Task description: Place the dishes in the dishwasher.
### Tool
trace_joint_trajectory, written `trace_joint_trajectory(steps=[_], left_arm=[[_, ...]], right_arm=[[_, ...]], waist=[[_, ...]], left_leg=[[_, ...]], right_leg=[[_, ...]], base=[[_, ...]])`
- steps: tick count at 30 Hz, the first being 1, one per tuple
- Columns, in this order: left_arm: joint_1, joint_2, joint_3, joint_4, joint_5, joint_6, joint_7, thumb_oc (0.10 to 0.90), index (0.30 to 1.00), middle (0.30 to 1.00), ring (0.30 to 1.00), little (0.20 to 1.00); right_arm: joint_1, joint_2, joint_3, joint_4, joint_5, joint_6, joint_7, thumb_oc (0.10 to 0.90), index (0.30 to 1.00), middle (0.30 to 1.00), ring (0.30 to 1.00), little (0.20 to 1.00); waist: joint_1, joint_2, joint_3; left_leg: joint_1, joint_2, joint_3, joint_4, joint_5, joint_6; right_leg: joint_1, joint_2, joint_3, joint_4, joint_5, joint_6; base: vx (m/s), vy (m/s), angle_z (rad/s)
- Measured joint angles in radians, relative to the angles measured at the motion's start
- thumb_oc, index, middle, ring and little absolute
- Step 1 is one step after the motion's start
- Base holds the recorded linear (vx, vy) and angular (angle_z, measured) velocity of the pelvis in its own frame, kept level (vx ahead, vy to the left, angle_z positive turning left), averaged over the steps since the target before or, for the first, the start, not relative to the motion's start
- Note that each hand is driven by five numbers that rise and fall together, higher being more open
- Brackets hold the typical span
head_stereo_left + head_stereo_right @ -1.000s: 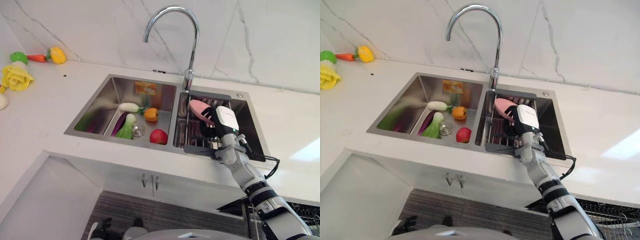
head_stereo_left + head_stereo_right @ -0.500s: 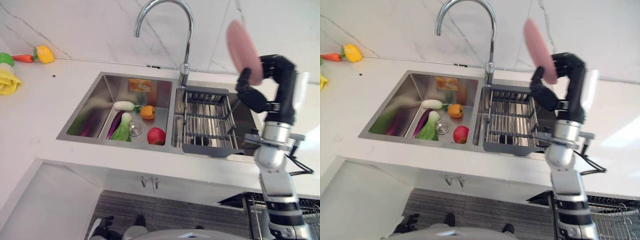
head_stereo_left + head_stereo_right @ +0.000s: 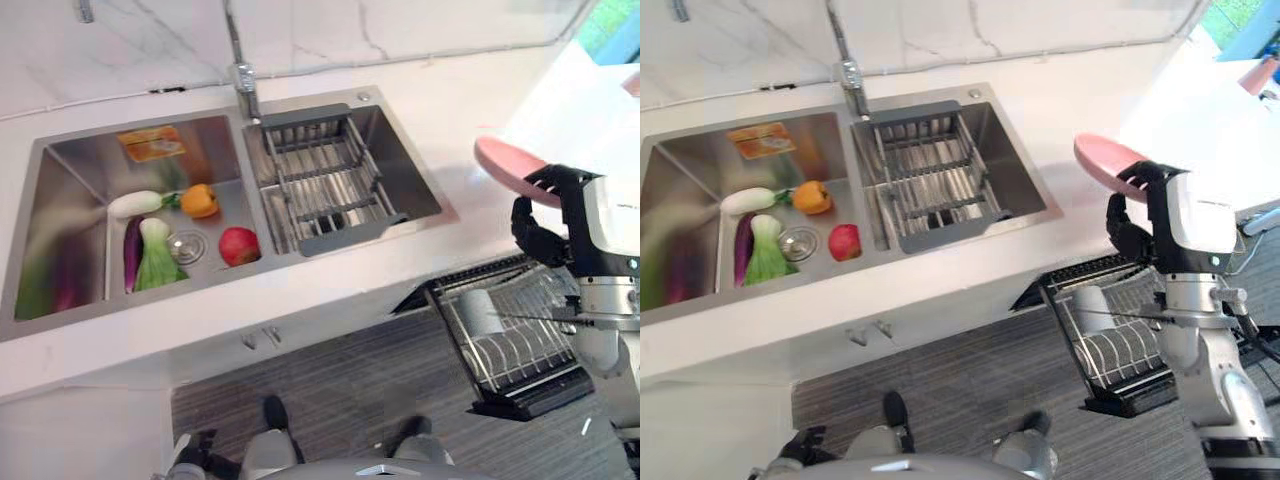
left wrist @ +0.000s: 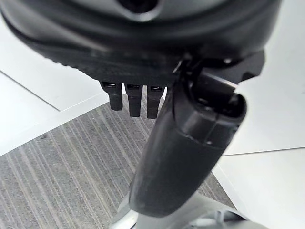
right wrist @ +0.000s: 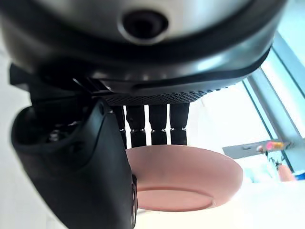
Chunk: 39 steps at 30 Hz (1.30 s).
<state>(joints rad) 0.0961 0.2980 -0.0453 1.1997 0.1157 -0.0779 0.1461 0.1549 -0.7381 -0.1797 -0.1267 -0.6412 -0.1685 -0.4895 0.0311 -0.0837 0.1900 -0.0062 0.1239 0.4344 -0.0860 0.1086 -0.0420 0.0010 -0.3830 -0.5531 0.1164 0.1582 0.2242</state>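
A pink plate hangs in the air above the counter, right of the sink, tilted close to flat. My right hand is shut on its near rim, the thumb under the plate and the fingers over it. Below and slightly nearer, the dishwasher's wire rack is pulled out over the floor, with a white cup standing in it. My left hand hangs idle above the grey floor, fingers relaxed.
The double sink lies to the left. Its left basin holds a red apple, an orange pepper and several greens; its right basin holds an empty grey drain basket. White counter runs behind the plate.
The whole picture has swung right and downward. My right hand has carried the pink plate from above the sink's drain basket out to the right of the sink, over the counter, turning it flatter.
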Motion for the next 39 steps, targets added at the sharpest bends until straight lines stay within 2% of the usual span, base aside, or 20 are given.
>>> trace_joint_trajectory(steps=[1, 5, 7, 10, 14, 18, 21, 27, 31, 32, 33, 35, 36, 39], left_arm=[[0.009, 0.0, 0.002, 0.002, -0.013, 0.004, -0.003, 0.8, 0.9, 0.9, 0.9, 0.9], [0.033, -0.056, 0.023, 0.004, -0.033, 0.012, -0.017, 0.8, 0.9, 0.9, 0.9, 0.9], [0.063, -0.065, 0.022, 0.003, -0.034, 0.013, -0.018, 0.8, 0.9, 0.9, 0.9, 0.9], [0.076, -0.066, 0.007, 0.003, -0.032, 0.014, -0.024, 0.8, 0.9, 0.9, 0.9, 0.9], [0.083, -0.066, -0.018, 0.003, -0.031, 0.014, -0.028, 0.8, 0.9, 0.9, 0.9, 0.9], [0.085, -0.059, -0.022, 0.003, -0.033, 0.014, -0.046, 0.8, 0.9, 0.9, 0.9, 0.9], [0.083, -0.06, -0.023, 0.002, -0.033, 0.014, -0.046, 0.8, 0.9, 0.9, 0.9, 0.9], [0.083, -0.056, -0.03, -0.001, -0.038, 0.009, -0.05, 0.8, 0.9, 0.9, 0.9, 0.9], [0.077, -0.051, -0.052, -0.003, -0.042, 0.001, -0.059, 0.8, 0.9, 0.9, 0.9, 0.9], [0.078, -0.05, -0.059, -0.01, -0.046, -0.002, -0.065, 0.8, 0.9, 0.9, 0.9, 0.9], [0.078, -0.05, -0.059, -0.01, -0.046, -0.002, -0.065, 0.8, 0.9, 0.9, 0.9, 0.9], [0.07, -0.05, -0.071, -0.022, -0.046, -0.004, -0.068, 0.8, 0.9, 0.9, 0.9, 0.9], [0.069, -0.052, -0.071, -0.024, -0.047, -0.01, -0.071, 0.8, 0.9, 0.9, 0.9, 0.9], [0.056, -0.058, -0.07, -0.018, -0.047, 0.0, -0.088, 0.8, 0.9, 0.9, 0.9, 0.9]], right_arm=[[-0.008, -0.005, 0.007, 0.019, -0.018, 0.001, 0.004, 0.4, 0.3, 0.3, 0.3, 0.3], [0.009, -0.014, 0.006, 0.123, -0.045, 0.066, 0.02, 0.4, 0.3, 0.3, 0.3, 0.3], [0.047, -0.027, -0.002, 0.171, -0.064, 0.112, 0.03, 0.4, 0.3, 0.3, 0.3, 0.3], [0.08, -0.035, 0.002, 0.213, -0.069, 0.122, 0.037, 0.4, 0.3, 0.3, 0.3, 0.3], [0.102, -0.037, 0.026, 0.244, -0.079, 0.122, 0.052, 0.4, 0.3, 0.3, 0.3, 0.3], [0.088, -0.037, 0.169, 0.339, -0.086, 0.113, 0.065, 0.4, 0.3, 0.3, 0.3, 0.3], [0.086, -0.035, 0.222, 0.355, -0.087, 0.099, 0.088, 0.4, 0.3, 0.3, 0.3, 0.3], [-0.049, -0.01, 0.361, 0.574, -0.103, 0.085, 0.108, 0.4, 0.3, 0.3, 0.3, 0.3], [-0.123, -0.01, 0.391, 0.684, -0.1, 0.09, 0.109, 0.4, 0.3, 0.3, 0.3, 0.3], [-0.202, -0.01, 0.427, 0.804, -0.092, 0.095, 0.107, 0.4, 0.3, 0.3, 0.3, 0.3], [-0.202, -0.01, 0.427, 0.804, -0.092, 0.095, 0.107, 0.4, 0.3, 0.3, 0.3, 0.3], [-0.337, -0.01, 0.483, 0.971, -0.046, 0.12, 0.108, 0.4, 0.3, 0.3, 0.3, 0.3], [-0.363, -0.011, 0.478, 0.983, -0.022, 0.14, 0.106, 0.4, 0.3, 0.3, 0.3, 0.3], [-0.404, -0.013, 0.477, 0.981, 0.014, 0.144, 0.088, 0.4, 0.3, 0.3, 0.3, 0.3]], waist=[[0.02, -0.018, -0.005], [-0.001, 0.023, -0.029], [-0.035, 0.047, -0.049], [-0.061, 0.063, -0.063], [-0.065, 0.072, -0.088], [-0.047, 0.071, -0.12], [-0.041, 0.075, -0.123], [-0.027, 0.074, -0.128], [-0.008, 0.078, -0.127], [0.006, 0.087, -0.125], [0.006, 0.087, -0.125], [0.02, 0.096, -0.108], [0.03, 0.104, -0.105], [0.047, 0.124, -0.073]], left_leg=[[0.012, -0.003, 0.023, -0.001, 0.01, -0.02], [0.03, 0.045, 0.021, -0.005, 0.016, -0.072], [0.041, 0.078, 0.02, -0.005, 0.022, -0.092], [0.043, 0.1, 0.017, -0.005, 0.03, -0.105], [0.03, 0.109, 0.014, -0.005, 0.034, -0.107], [0.016, 0.112, 0.003, -0.006, 0.039, -0.106], [0.003, 0.11, -0.01, -0.008, 0.044, -0.104], [-0.018, 0.103, -0.034, -0.009, 0.051, -0.1], [-0.039, 0.101, -0.044, -0.01, 0.056, -0.097], [-0.05, 0.098, -0.058, -0.008, 0.06, -0.096], [-0.05, 0.098, -0.058, -0.008, 0.06, -0.096], [-0.059, 0.096, -0.065, -0.008, 0.062, -0.093], [-0.077, 0.096, -0.071, -0.008, 0.066, -0.092], [-0.088, 0.094, -0.086, -0.005, 0.072, -0.091]], right_leg=[[0.017, 0.019, 0.005, -0.063, -0.033, -0.015], [0.052, 0.108, 0.031, -0.184, -0.034, -0.048], [0.072, 0.145, 0.032, -0.216, -0.03, -0.059], [0.071, 0.169, 0.037, -0.216, -0.034, -0.065], [0.058, 0.173, 0.036, -0.216, -0.034, -0.066], [0.052, 0.174, 0.028, -0.217, -0.032, -0.07], [0.049, 0.173, 0.015, -0.216, -0.031, -0.07], [0.048, 0.173, -0.006, -0.216, -0.031, -0.071], [0.034, 0.172, -0.015, -0.216, -0.029, -0.073], [0.032, 0.17, -0.025, -0.216, -0.028, -0.074], [0.032, 0.17, -0.025, -0.216, -0.028, -0.074], [0.027, 0.168, -0.031, -0.217, -0.026, -0.074], [0.015, 0.169, -0.037, -0.216, -0.025, -0.076], [0.015, 0.17, -0.047, -0.215, -0.021, -0.082]], base=[[0.05, -0.155, -0.75], [0.1, -0.154, -0.48], [0.08, -0.174, -0.19], [0.06, -0.128, -0.08], [0.05, -0.101, 0.01], [0.04, -0.063, 0.07], [0.03, -0.041, 0.12], [0.02, -0.031, 0.12], [-0.01, -0.015, 0.1], [-0.02, -0.01, 0.11], [-0.03, -0.017, 0.12], [-0.02, -0.017, 0.1], [-0.02, -0.014, 0.17], [-0.01, -0.01, 0.14]])
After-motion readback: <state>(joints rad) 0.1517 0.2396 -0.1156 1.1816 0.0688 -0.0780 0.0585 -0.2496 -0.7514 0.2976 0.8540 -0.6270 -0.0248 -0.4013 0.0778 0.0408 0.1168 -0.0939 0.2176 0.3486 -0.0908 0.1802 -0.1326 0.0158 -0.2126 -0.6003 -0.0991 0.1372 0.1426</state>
